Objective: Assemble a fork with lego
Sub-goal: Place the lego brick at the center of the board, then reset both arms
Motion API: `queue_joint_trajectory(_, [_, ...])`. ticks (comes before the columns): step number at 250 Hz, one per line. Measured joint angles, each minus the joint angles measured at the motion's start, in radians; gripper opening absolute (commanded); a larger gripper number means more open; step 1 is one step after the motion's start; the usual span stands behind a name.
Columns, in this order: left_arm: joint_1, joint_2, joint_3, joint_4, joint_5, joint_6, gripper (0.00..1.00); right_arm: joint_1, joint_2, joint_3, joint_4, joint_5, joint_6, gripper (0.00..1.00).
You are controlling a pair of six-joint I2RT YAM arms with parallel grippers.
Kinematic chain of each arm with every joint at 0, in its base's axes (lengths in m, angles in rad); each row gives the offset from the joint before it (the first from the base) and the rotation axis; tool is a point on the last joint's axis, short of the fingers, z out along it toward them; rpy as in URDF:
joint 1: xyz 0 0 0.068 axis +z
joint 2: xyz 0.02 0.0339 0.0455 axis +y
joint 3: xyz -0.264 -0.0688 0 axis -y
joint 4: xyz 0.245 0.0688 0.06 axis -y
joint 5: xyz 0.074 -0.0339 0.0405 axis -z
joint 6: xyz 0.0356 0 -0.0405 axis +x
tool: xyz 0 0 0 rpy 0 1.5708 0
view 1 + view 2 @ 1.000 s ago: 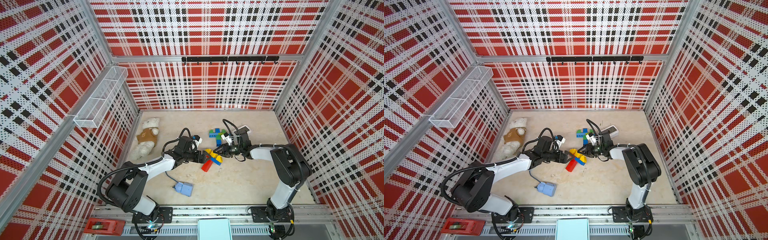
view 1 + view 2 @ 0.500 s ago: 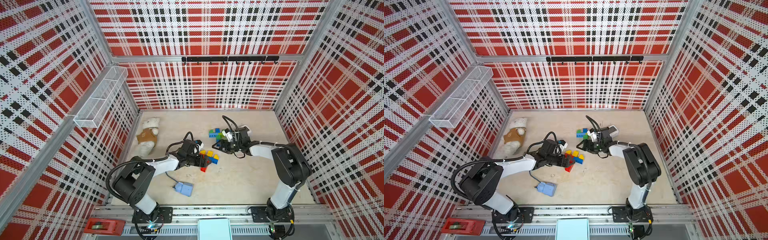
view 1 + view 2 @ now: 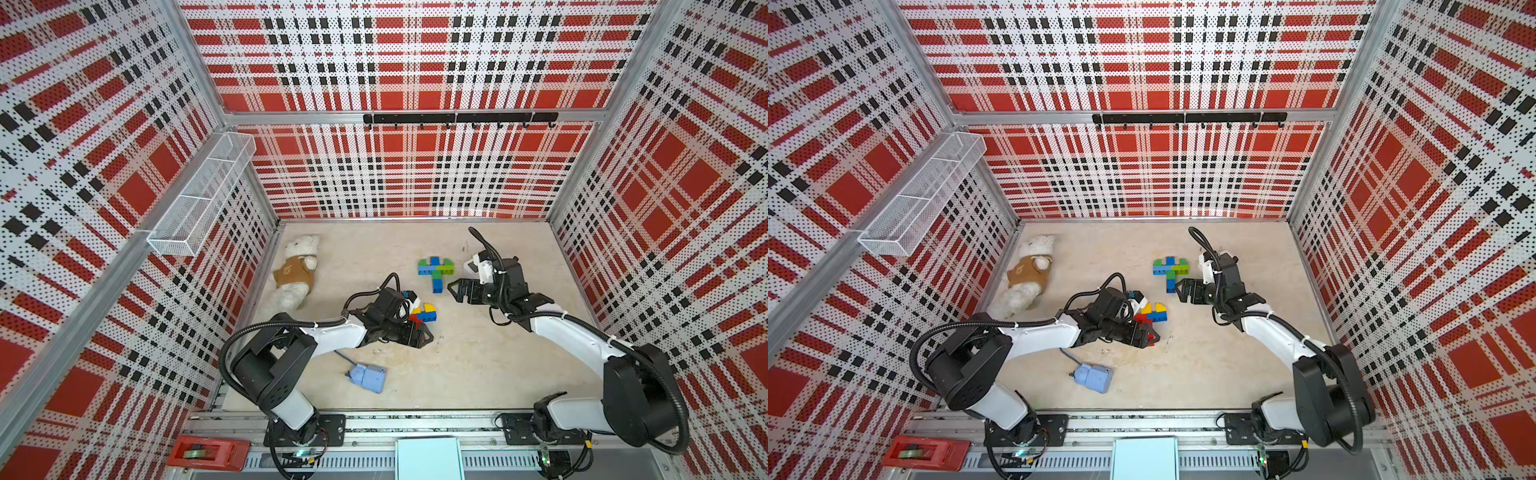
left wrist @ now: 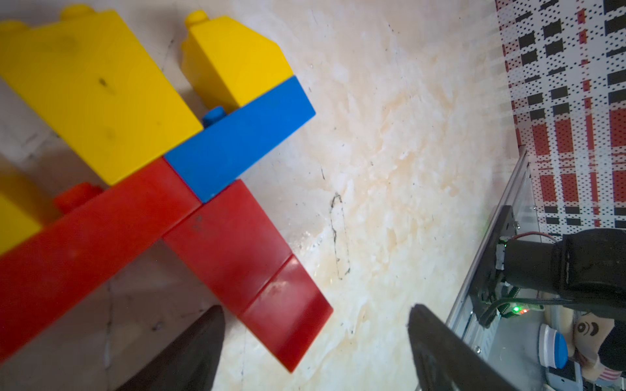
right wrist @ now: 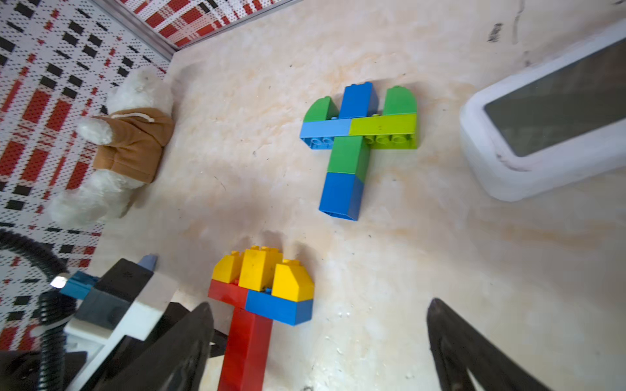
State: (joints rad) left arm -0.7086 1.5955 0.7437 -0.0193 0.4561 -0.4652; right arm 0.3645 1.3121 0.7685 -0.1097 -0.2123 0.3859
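Note:
Two lego assemblies lie flat on the table in both top views. A green, blue and lime fork shape [image 3: 435, 272] [image 3: 1170, 271] [image 5: 355, 135] lies toward the back. In front of it is a fork [image 3: 424, 312] [image 3: 1152, 312] [image 5: 261, 294] with yellow prongs, a red and blue crossbar and a red handle [image 4: 250, 257]. My left gripper [image 3: 419, 334] [image 4: 315, 342] is open, low over the handle's end, which sits beside one finger [image 4: 189, 355] without being clamped. My right gripper [image 3: 457, 291] [image 5: 318, 338] is open and empty, to the right of both assemblies.
A teddy bear [image 3: 297, 272] lies by the left wall. A pale-blue box with a cord [image 3: 368, 377] sits near the front. A white device with a dark screen [image 5: 542, 118] lies behind my right gripper. A wire basket [image 3: 199, 203] hangs on the left wall.
The right gripper has opened wide and drawn back from the red and yellow fork. That fork has turned, prongs toward the back. The left gripper has shifted toward its handle end.

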Motion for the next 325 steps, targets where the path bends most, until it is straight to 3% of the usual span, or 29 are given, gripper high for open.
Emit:
queue_joint_trajectory(28, [0.022,-0.116,-0.023,-0.048,-0.081,-0.001,0.99,0.000,-0.116,-0.059,0.010,0.153,-0.048,1.00])
queue_joint_trajectory(71, [0.143,-0.462,-0.058,-0.097,-0.345,0.032,1.00,-0.014,-0.213,-0.194,0.168,0.422,-0.204,1.00])
queue_joint_trajectory(102, [0.270,-0.644,-0.101,-0.054,-0.589,0.112,0.99,-0.099,-0.185,-0.259,0.215,0.497,-0.277,1.00])
queue_joint_trajectory(133, [0.415,-0.672,-0.196,0.054,-0.741,0.217,0.99,-0.177,-0.116,-0.312,0.369,0.534,-0.344,1.00])
queue_joint_trajectory(160, [0.539,-0.591,-0.304,0.188,-0.732,0.266,0.99,-0.191,0.010,-0.367,0.565,0.531,-0.392,1.00])
queue_joint_trajectory(188, [0.593,-0.500,-0.387,0.352,-0.698,0.339,0.99,-0.208,0.118,-0.378,0.671,0.501,-0.438,1.00])
queue_joint_trajectory(225, [0.687,-0.326,-0.398,0.623,-0.556,0.374,0.99,-0.289,0.249,-0.381,0.897,0.425,-0.438,1.00])
queue_joint_trajectory(254, [0.743,-0.256,-0.379,0.741,-0.463,0.381,0.99,-0.357,0.270,-0.389,0.939,0.384,-0.414,1.00])
queue_joint_trajectory(286, [0.741,-0.252,-0.342,0.764,-0.418,0.398,0.99,-0.361,0.272,-0.388,0.973,0.344,-0.404,1.00])
queue_joint_trajectory(325, [0.608,-0.311,-0.355,0.730,-0.522,0.472,0.99,-0.359,0.274,-0.387,0.991,0.321,-0.400,1.00])
